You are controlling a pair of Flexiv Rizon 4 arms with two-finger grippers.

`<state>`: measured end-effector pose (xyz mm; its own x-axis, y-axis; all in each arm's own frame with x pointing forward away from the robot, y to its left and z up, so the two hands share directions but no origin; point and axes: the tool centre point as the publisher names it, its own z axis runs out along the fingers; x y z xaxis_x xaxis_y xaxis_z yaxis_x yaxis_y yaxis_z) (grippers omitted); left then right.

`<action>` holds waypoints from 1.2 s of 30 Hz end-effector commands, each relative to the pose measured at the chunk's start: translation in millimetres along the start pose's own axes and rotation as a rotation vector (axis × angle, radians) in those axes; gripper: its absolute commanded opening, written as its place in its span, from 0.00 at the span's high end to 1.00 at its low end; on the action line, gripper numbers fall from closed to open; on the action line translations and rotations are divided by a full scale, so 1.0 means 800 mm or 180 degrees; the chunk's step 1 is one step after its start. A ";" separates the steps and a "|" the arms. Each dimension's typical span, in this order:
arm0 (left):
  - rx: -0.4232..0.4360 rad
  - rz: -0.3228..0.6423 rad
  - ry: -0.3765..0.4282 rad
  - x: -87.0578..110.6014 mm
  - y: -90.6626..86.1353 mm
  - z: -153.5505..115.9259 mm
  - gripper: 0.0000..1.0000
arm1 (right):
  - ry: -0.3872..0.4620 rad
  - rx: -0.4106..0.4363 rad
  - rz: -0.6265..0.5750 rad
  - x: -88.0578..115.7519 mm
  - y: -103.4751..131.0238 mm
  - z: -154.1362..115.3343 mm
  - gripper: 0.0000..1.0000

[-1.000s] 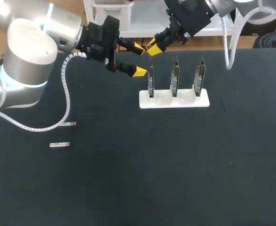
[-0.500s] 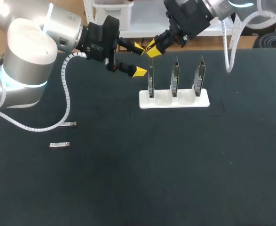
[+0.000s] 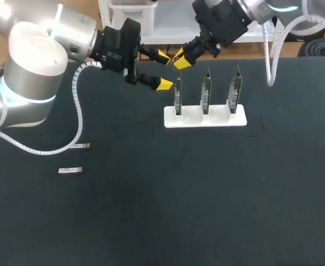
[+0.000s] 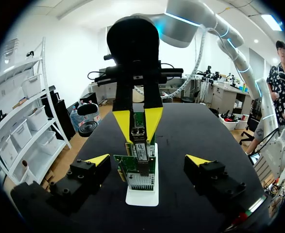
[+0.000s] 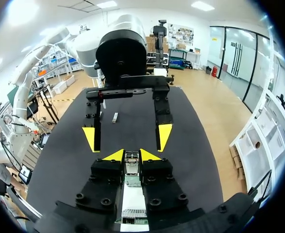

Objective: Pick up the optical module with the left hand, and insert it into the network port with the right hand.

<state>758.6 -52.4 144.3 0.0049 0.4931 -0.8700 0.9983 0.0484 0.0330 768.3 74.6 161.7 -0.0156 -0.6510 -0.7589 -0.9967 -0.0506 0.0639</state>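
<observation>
My right claw (image 3: 180,59) pinches small silver metal optical module (image 5: 131,156) at top of leftmost green circuit board (image 3: 178,98) in white plastic rack (image 3: 206,119), table's 12 o'clock. My left claw (image 3: 163,70) wide, empty, at board's 10 o'clock. Pickup and handover apparently done; seating module left.

Left gripper (image 3: 164,70) spread wide; right gripper (image 3: 180,60) pinched closed.

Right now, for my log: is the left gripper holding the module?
No, the left gripper is open and empty; the right gripper holds the module.
</observation>
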 end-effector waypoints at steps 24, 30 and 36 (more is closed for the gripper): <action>-0.0009 -0.0005 0.0011 -0.001 -0.001 0.000 0.00 | -0.0189 0.0056 0.0101 0.011 0.001 0.000 0.00; -0.0009 -0.0005 0.0011 -0.001 -0.001 0.000 0.00 | -0.0351 0.0112 0.0147 0.011 0.002 -0.011 0.00; -0.0009 -0.0005 0.0011 -0.001 -0.001 0.000 0.00 | -0.0826 0.0098 0.0188 0.016 0.004 -0.034 0.00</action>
<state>758.7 -52.3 144.2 0.0049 0.4930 -0.8700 0.9983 0.0484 0.0330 773.6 61.1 172.0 -0.0944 -0.4954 -0.8635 -0.9948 0.0144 0.1005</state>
